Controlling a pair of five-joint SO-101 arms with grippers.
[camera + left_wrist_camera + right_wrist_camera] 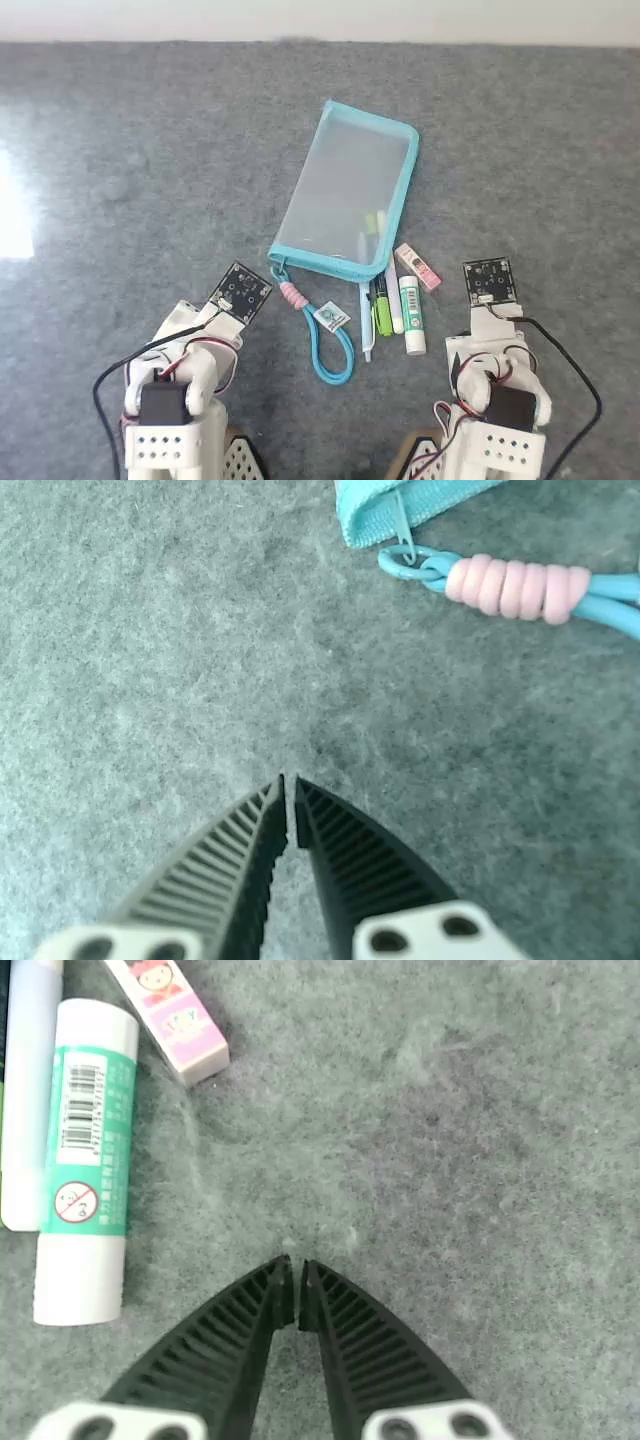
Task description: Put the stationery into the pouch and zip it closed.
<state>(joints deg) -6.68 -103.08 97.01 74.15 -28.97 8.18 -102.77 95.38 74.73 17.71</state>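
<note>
A translucent pouch with teal trim (345, 190) lies slanted mid-table, its opening toward the arms. Pens and a green highlighter (381, 300) stick partway out of that opening. A green-labelled glue stick (412, 314) (85, 1155) and a pink eraser (417, 266) (170, 1020) lie beside them. A blue cord with pink beads (290, 294) (520, 585) hangs from the zipper pull (403, 535) and loops toward a small tag (329, 318). My left gripper (289, 785) is shut, empty, near the pouch corner. My right gripper (297, 1265) is shut, empty, right of the glue stick.
The grey felt mat (140, 150) covers the table up to a pale wall strip at the far edge. Both arm bases (180, 400) (495, 395) sit at the near edge.
</note>
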